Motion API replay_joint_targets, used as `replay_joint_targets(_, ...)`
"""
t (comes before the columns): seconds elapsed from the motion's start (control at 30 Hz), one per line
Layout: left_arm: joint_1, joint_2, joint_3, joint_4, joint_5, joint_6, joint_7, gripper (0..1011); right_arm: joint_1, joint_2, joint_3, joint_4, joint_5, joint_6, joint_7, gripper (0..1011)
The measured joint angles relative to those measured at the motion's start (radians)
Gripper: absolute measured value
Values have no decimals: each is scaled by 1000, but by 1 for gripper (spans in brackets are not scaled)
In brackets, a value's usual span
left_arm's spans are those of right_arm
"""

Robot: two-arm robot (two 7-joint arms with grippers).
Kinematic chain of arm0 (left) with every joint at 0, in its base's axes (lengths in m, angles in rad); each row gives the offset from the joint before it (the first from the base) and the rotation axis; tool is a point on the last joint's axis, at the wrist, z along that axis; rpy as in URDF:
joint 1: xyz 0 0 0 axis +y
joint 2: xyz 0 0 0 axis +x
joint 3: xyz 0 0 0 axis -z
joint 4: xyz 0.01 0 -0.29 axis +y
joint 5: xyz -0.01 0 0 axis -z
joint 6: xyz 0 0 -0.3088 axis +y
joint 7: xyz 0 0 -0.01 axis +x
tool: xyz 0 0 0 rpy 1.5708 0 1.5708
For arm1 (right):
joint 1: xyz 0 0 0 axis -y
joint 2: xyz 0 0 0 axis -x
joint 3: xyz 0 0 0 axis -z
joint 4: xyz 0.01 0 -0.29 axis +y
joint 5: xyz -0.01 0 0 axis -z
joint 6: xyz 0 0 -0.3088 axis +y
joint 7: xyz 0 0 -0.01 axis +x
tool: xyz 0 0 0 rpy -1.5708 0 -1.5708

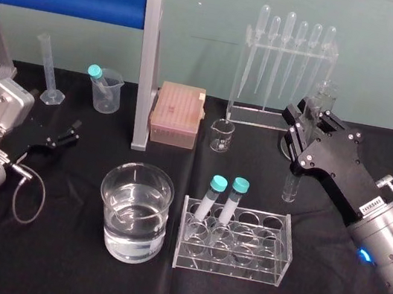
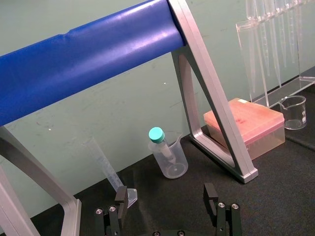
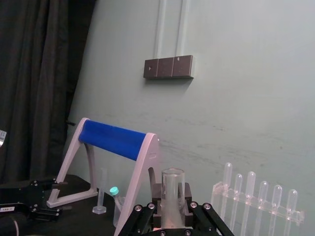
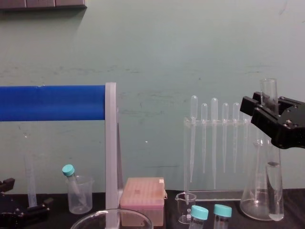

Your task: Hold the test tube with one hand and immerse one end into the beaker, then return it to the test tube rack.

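Note:
The test tube (image 1: 292, 184) is a clear, uncapped glass tube hanging upright in the air above the table, to the right of and behind the test tube rack (image 1: 267, 268). My right gripper (image 1: 307, 124) is shut on its upper part. In the right wrist view the tube's open top (image 3: 173, 189) rises between the fingers (image 3: 140, 216). From the chest, the tube (image 4: 272, 183) hangs below the gripper (image 4: 274, 117). The wide beaker (image 1: 114, 212), partly filled with clear liquid, stands left of the rack. My left gripper (image 2: 166, 196) rests open at the table's left, holding nothing.
Two teal-capped tubes (image 1: 222, 197) stand in the rack's back row. Behind are a pipette stand (image 1: 286, 64), a conical flask (image 4: 259, 195), a tiny glass beaker (image 1: 222, 135), a pink tip box (image 1: 177, 114), a plastic beaker (image 1: 105, 90), a graduated cylinder (image 1: 51, 70) and a blue-barred frame (image 1: 144, 63).

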Motion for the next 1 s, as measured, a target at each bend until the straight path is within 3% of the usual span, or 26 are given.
replay_joint_targets(0.67, 0, 0, 0, 0, 0, 0, 0, 1000, 12, 1, 3, -7, -12, 3, -1, 222)
replay_joint_targets(0.93, 0, 0, 0, 0, 0, 0, 0, 1000, 101, 7, 3, 1, -24, -10, 26, 222)
replay_joint_targets(1.0, 0, 0, 0, 0, 0, 0, 0, 1000, 161, 7, -12, 34, -15, -18, 57, 222)
